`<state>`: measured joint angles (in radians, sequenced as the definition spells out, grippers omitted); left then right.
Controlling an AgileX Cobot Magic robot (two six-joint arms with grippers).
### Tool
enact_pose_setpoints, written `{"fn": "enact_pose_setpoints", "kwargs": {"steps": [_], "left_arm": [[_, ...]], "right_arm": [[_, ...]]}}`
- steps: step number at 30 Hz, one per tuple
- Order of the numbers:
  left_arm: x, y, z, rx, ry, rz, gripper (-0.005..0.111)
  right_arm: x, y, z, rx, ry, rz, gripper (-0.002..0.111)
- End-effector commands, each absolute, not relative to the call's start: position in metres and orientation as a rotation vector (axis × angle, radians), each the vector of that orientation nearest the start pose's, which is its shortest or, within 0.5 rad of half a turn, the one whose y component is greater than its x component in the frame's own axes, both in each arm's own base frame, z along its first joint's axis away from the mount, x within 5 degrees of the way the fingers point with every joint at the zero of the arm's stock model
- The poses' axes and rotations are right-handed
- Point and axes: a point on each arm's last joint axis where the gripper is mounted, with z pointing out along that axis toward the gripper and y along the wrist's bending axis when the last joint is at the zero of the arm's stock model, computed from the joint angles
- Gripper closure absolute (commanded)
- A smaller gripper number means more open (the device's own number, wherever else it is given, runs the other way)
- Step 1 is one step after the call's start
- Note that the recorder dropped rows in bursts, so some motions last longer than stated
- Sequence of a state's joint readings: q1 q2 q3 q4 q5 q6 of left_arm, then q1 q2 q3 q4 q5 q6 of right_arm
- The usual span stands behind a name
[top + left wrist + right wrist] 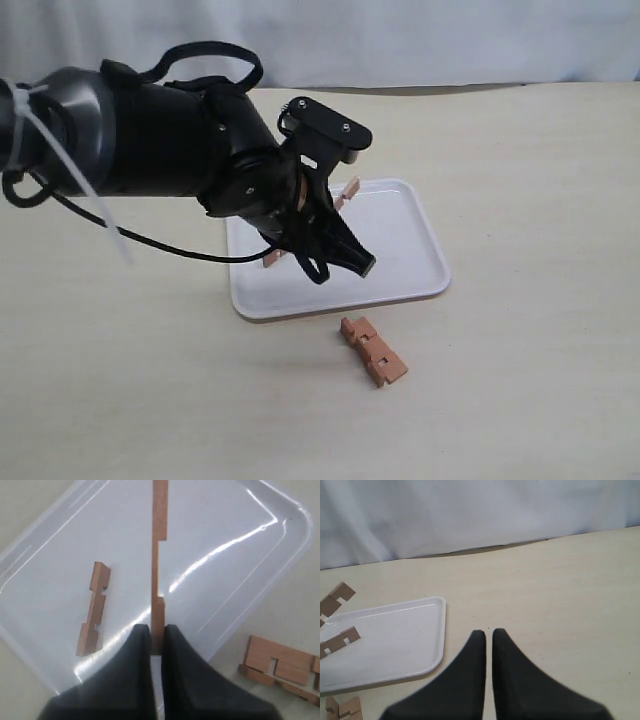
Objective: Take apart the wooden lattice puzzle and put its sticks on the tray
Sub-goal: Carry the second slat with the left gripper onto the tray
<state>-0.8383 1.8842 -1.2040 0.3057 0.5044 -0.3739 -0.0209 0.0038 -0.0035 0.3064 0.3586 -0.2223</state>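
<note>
My left gripper is shut on one reddish-brown notched stick, held on edge above the white tray. A second stick lies flat on the tray. The rest of the lattice puzzle, a short stack of sticks still fitted together, lies on the table just in front of the tray; it also shows in the left wrist view as the stacked sticks. The left arm hangs over the tray's left half, its fingers pointing down. My right gripper is shut on nothing, over bare table right of the tray.
The tabletop is pale beige, with a white cloth backdrop along its far edge. A black cable loops from the left arm down towards the tray's left side.
</note>
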Motion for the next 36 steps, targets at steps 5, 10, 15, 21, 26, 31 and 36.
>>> {"fn": "enact_pose_setpoints", "kwargs": {"steps": [5, 10, 15, 21, 26, 31, 36], "left_arm": [[0.283, -0.287, 0.142, 0.938, 2.455, -0.191, 0.107], [0.285, -0.291, 0.13, 0.946, 2.44, -0.208, 0.107], [0.286, -0.292, 0.128, 0.968, 2.418, -0.203, 0.096], [0.286, -0.291, 0.128, 0.97, 2.427, -0.194, 0.058], [0.283, -0.29, 0.138, 0.913, 2.462, -0.221, 0.048], [0.274, -0.288, 0.158, 0.736, 2.564, -0.337, 0.048], [0.259, -0.288, 0.158, 0.635, 2.751, -0.431, 0.049]], "right_arm": [[0.054, 0.008, 0.183, 0.012, 1.827, 0.123, 0.104], [0.054, 0.008, 0.183, 0.012, 1.827, 0.123, 0.104], [0.054, 0.008, 0.183, 0.012, 1.827, 0.123, 0.104], [0.054, 0.008, 0.183, 0.012, 1.827, 0.123, 0.104], [0.054, 0.008, 0.183, 0.012, 1.827, 0.123, 0.104], [0.054, 0.008, 0.183, 0.012, 1.827, 0.123, 0.104], [0.054, 0.008, 0.183, 0.012, 1.827, 0.123, 0.104]]}}
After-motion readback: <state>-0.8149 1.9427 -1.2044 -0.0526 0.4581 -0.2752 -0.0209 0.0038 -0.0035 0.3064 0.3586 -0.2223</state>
